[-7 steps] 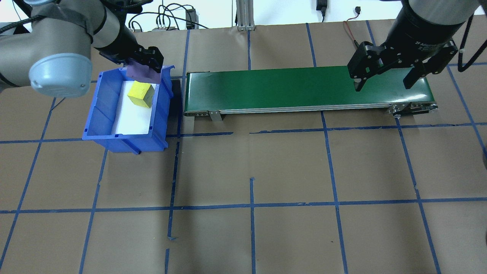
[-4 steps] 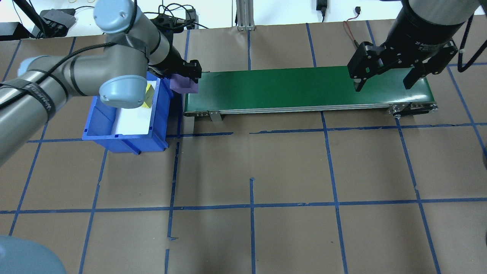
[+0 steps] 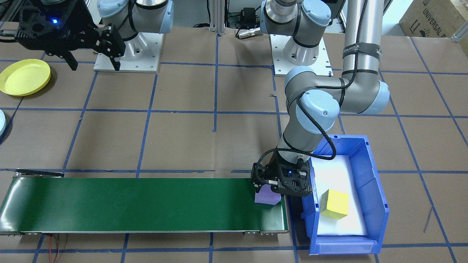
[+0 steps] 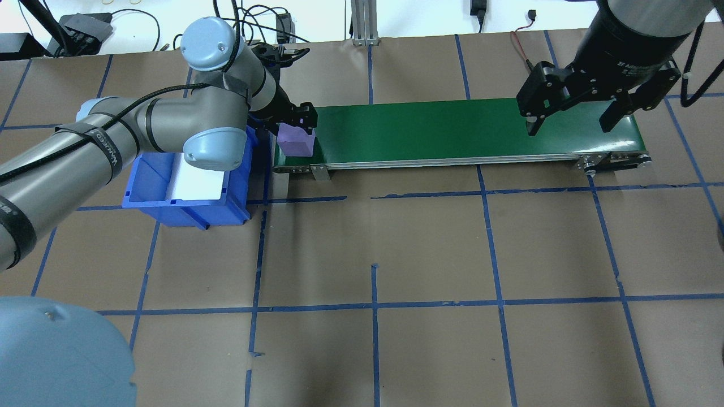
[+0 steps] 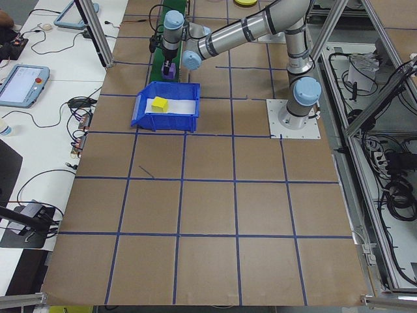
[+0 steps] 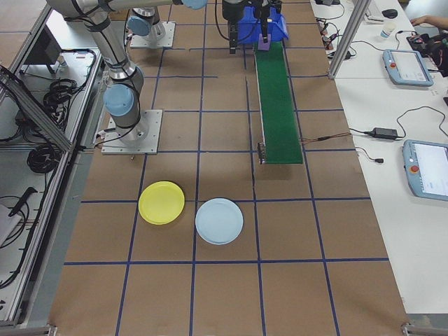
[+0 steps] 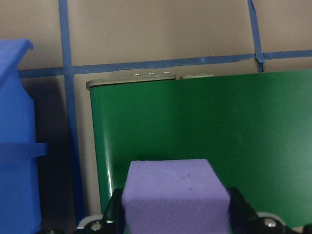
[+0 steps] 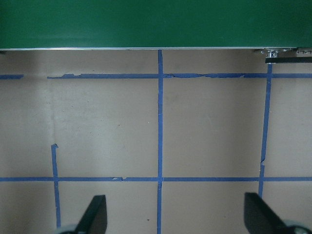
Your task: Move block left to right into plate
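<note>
My left gripper (image 4: 298,129) is shut on a purple foam block (image 4: 295,142), also seen as a purple block (image 3: 266,199) in the front view and a purple block (image 7: 175,195) close up. It holds the block low over the left end of the green conveyor belt (image 4: 452,130); whether block and belt touch is unclear. My right gripper (image 4: 569,125) hangs open and empty above the table in front of the belt. The yellow plate (image 3: 23,76) lies on the table on my right side, and shows as a yellow plate (image 6: 162,203) in the right side view.
A blue bin (image 3: 369,175) beside the belt's left end holds a yellow block (image 3: 334,204) on white padding. A light blue plate (image 6: 219,221) lies next to the yellow one. Brown paper with blue tape lines covers the table.
My left gripper carried the purple block from above the bin rightward over the bin wall and down to the belt's left end. The right gripper stayed where it was.
</note>
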Tool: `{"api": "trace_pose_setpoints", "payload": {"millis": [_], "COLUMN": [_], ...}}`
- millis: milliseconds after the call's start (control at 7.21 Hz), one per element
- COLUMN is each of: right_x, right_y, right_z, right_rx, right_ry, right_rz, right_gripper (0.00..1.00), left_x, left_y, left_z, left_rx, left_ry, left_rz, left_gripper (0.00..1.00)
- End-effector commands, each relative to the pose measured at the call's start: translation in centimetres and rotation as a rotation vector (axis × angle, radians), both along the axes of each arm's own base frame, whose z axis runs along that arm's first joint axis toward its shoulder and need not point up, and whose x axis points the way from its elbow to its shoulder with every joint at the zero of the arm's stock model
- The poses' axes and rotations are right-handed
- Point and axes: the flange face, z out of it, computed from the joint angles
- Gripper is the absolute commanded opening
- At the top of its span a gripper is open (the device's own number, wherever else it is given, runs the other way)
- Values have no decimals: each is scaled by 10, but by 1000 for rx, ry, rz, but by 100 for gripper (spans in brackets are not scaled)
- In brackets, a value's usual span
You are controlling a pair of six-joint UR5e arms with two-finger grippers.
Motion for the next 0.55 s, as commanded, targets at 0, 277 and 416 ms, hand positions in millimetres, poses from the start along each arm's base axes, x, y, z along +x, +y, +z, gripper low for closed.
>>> {"api": "trace_pose_setpoints", "payload": {"millis": [0, 277, 416], "right_x": [0, 0, 0], "right_y": [0, 0, 0], "right_z": [0, -3, -3], "right_rx": [-1, 5, 6], "right_ry": [-1, -2, -2], "right_rz": [0, 0, 0], "right_gripper": [100, 100, 100], "left_x": [15, 105, 158], "left_y": [-1, -14, -18], "left_z": [38, 58, 59], "left_rx": [-75, -107, -99], "left_ry": [-112, -202, -192], "left_rz": [-23, -94, -96], "left_gripper": [100, 100, 100]}}
